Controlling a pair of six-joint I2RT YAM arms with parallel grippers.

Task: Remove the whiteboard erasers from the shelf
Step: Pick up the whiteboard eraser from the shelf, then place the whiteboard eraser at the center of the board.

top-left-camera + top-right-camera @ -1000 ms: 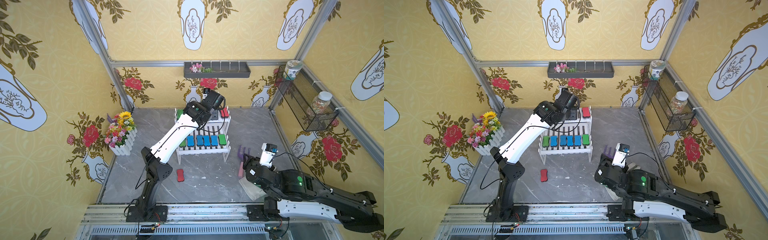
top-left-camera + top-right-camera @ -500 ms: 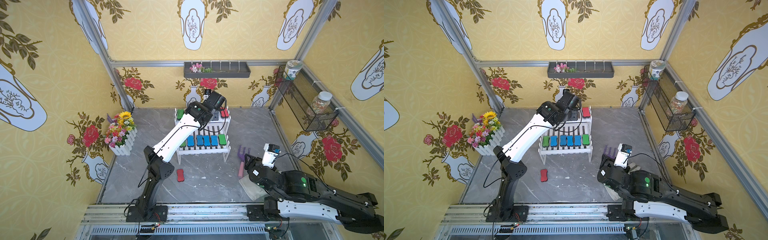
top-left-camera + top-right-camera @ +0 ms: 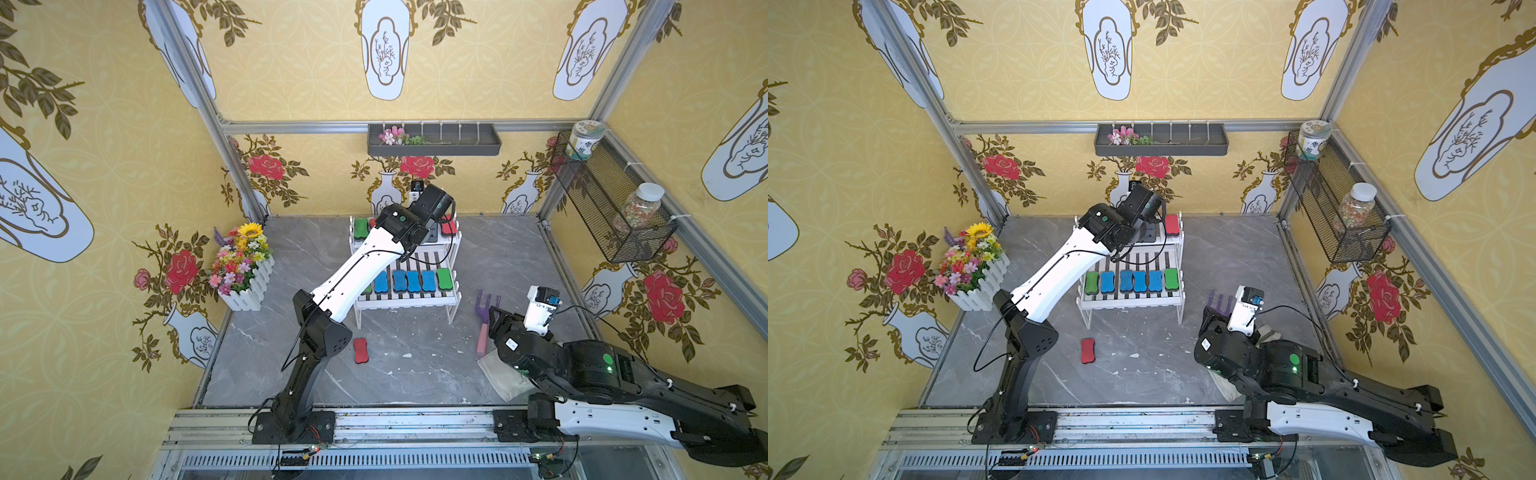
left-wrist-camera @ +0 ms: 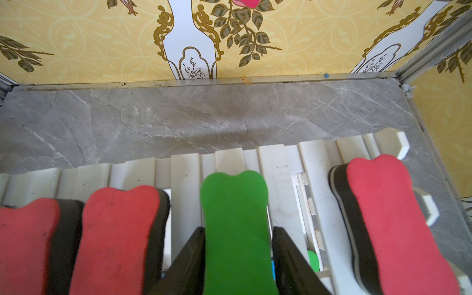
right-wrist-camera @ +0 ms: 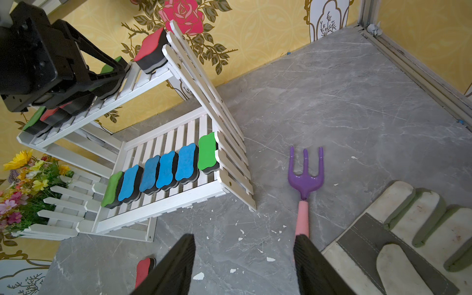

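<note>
Left wrist view: the left gripper [image 4: 237, 229] is seen over the upper tier of the shelf [image 4: 189, 168], with its jaws pressed against both long sides of one green eraser [image 4: 233, 201]. Three red erasers [image 4: 120, 224] are counted on that tier, two on one side of the held one and one on the other, all lying flat on the slats. In a top view, a second green eraser [image 3: 360, 226] is shown at the left end of the same tier, so five are counted there. On the lower tier six are lined up in one row: four blue erasers [image 3: 1139, 281] in the middle and one green end eraser [image 3: 1091, 282] at each end. One loose red eraser [image 3: 1088, 350] lies on the tabletop [image 3: 1142, 382], nearer than the shelf and apart from it. Twelve are counted in all, eleven of them on the shelf.

The right gripper [image 5: 244, 238] is held above the tabletop to the right of the shelf, its jaws apart with nothing between them. One purple rake [image 5: 305, 176] and one pale glove [image 5: 398, 229] lie near it.
</note>
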